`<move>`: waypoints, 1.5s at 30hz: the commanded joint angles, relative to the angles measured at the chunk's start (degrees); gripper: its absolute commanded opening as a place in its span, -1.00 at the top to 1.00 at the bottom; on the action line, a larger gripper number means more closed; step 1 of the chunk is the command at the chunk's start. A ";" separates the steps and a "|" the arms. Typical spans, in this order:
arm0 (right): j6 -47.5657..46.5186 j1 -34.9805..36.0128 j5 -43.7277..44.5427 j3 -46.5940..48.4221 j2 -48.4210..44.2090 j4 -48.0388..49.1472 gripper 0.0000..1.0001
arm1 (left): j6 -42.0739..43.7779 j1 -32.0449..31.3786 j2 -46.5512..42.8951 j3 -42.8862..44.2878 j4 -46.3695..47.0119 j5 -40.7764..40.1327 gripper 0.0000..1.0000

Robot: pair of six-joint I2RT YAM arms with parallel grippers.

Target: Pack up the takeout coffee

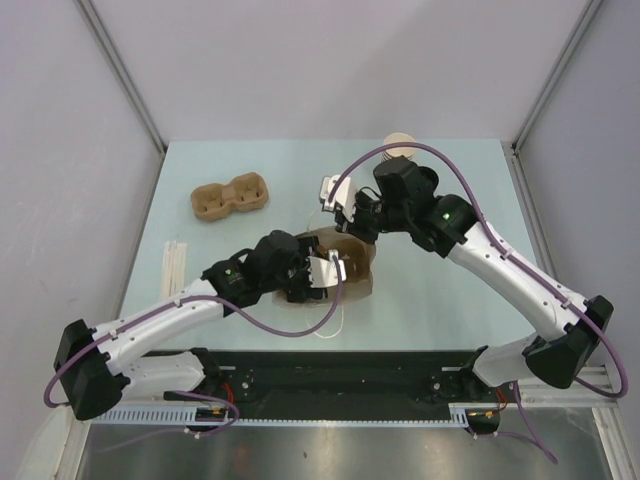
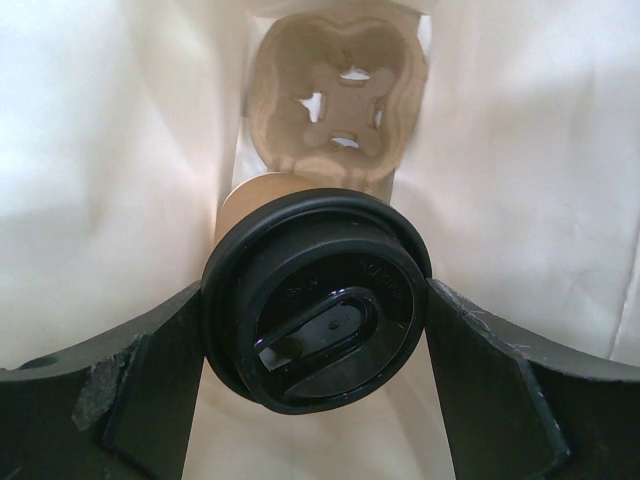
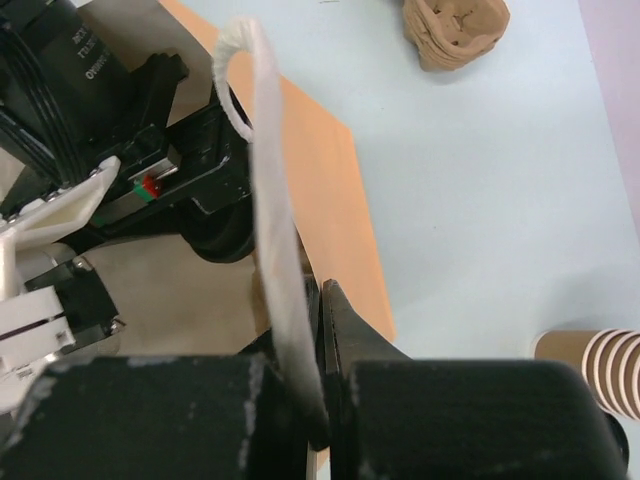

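Observation:
The takeout coffee [image 2: 318, 300], a kraft cup with a black lid, is inside the brown paper bag [image 1: 352, 262] and seen lid-first in the left wrist view. My left gripper [image 2: 315, 345] reaches into the bag's mouth, and its fingers [image 2: 150, 390] press both sides of the lid. A moulded pulp carrier [image 2: 340, 100] sits deeper in the bag beyond the cup. My right gripper [image 3: 322, 300] is shut on the bag's upper rim [image 3: 330, 190], with the white twisted handle [image 3: 268, 180] looping up beside its jaws. From above, the right gripper [image 1: 352, 226] sits at the bag's far edge.
Another pulp cup carrier [image 1: 230, 197] lies at the table's back left. A stack of lidless paper cups [image 1: 400, 143] stands at the back edge, also in the right wrist view as cups [image 3: 600, 365]. Pale stirrers [image 1: 176, 265] lie at the left edge.

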 commanded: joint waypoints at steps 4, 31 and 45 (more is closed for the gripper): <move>3.19 0.95 -0.10 -4.14 -5.58 7.29 1.00 | 1.43 -2.76 -3.14 -2.98 6.34 -3.43 0.63; 7.76 4.11 1.49 -5.63 -6.29 8.17 1.00 | 0.46 -6.71 3.89 3.26 6.25 1.76 0.63; 9.26 4.47 1.57 -5.63 -7.16 9.05 1.00 | 0.11 -6.98 5.55 2.30 3.36 6.48 0.64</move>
